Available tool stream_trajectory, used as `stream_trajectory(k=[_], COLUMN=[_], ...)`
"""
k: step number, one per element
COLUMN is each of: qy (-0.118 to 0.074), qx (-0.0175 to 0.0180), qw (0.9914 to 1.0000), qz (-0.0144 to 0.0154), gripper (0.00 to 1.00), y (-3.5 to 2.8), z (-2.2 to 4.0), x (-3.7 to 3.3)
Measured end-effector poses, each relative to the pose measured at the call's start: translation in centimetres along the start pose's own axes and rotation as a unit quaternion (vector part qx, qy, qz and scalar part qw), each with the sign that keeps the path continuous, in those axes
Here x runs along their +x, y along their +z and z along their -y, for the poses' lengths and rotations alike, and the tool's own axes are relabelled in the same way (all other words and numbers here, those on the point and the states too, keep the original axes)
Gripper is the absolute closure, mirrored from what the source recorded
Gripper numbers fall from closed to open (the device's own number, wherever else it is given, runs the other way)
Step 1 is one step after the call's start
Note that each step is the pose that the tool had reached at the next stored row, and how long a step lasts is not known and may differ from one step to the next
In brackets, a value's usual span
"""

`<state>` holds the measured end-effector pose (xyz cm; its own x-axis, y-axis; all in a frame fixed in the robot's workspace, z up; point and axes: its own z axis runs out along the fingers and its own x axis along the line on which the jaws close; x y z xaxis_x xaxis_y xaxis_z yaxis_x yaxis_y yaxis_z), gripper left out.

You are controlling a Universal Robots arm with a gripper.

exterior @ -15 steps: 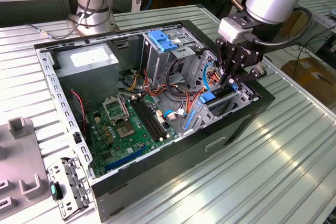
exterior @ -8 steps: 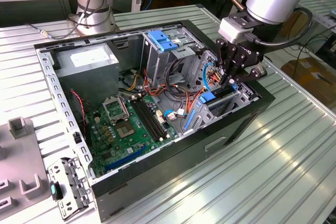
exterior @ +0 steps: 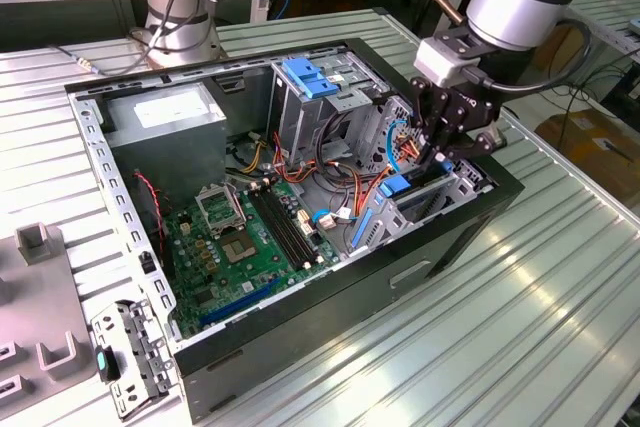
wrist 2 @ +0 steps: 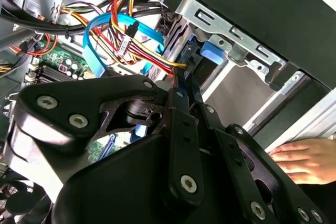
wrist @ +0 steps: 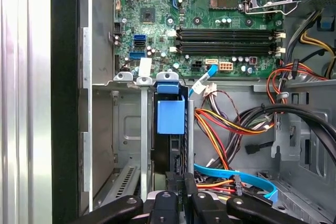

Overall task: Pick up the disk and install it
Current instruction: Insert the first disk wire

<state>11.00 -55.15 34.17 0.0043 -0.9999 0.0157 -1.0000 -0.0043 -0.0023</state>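
Observation:
The disk (wrist: 170,116) stands on edge in the narrow drive bay at the front corner of the open computer case (exterior: 455,237). Its blue plastic rail faces up and its dark body sits between the bay's metal walls. In the exterior view its blue end (exterior: 395,185) lies just below my gripper (exterior: 438,159). My gripper (wrist: 180,178) is at the disk's outer end with its two thin black fingers (wrist 2: 185,85) drawn together, tips right by the blue rail (wrist 2: 212,51). I cannot tell whether the tips touch the disk.
Orange, red and blue cables (wrist: 231,129) run right beside the bay. The green motherboard (exterior: 250,237), a grey power supply box (exterior: 165,112) and a drive cage with a blue handle (exterior: 312,77) are inside the case. A person's hand (wrist 2: 302,161) rests on the table.

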Motion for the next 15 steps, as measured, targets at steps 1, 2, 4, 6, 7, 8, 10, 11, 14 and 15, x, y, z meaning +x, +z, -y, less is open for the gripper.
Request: stream_trajectory(k=[1,2,4,6,7,8,10,11,14,15], qy=[0.0,0.0,0.0,0.0,0.0,0.0,0.0,0.0,0.0,0.0], qx=[-0.0002,-0.0002,-0.0003,-0.0003,-0.0002,-0.0002,-0.0002,-0.0001,0.001,0.0013], qw=[1.0,1.0,1.0,1.0,1.0,1.0,1.0,1.0,1.0,1.0], qz=[-0.0002,-0.0003,-0.0003,-0.0001,-0.0001,0.0002,-0.0001,0.0,-0.0001,-0.0001], gripper=[0.84,0.84,0.84,0.84,0.84,0.83,0.76,0.76,0.76,0.76], y=[0.07,0.1,0.11,0.13,0.13,0.15,-0.24,-0.51,-1.76,-2.07], z=[0.0,0.0,0.0,0.0,0.0,0.0,0.0,0.0,0.01,0.01], x=[0.0,0.0,0.0,0.0,0.0,0.0,0.0,0.01,0.03,0.03])
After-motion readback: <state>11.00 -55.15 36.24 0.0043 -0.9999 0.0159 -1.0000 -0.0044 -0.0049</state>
